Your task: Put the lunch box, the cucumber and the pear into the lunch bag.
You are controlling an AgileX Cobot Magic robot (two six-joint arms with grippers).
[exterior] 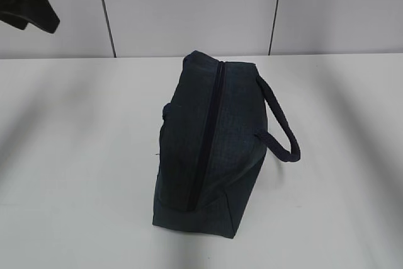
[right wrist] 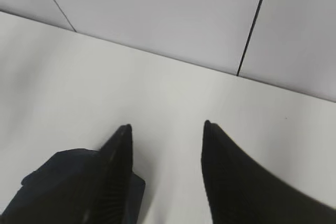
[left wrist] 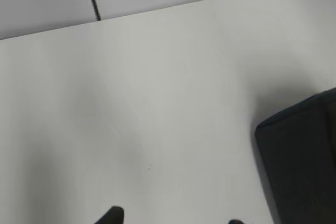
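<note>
The dark navy lunch bag stands in the middle of the white table with its zipper shut along the top and a loop handle hanging to the right. The lunch box, the cucumber and the pear are out of view. My left gripper hovers over bare table left of the bag's corner, open and empty. My right gripper is open too, with nothing between its fingers; a corner of the bag lies behind its left finger.
A dark part of the left arm hangs at the top left of the exterior view. A grey panelled wall closes off the back of the table.
</note>
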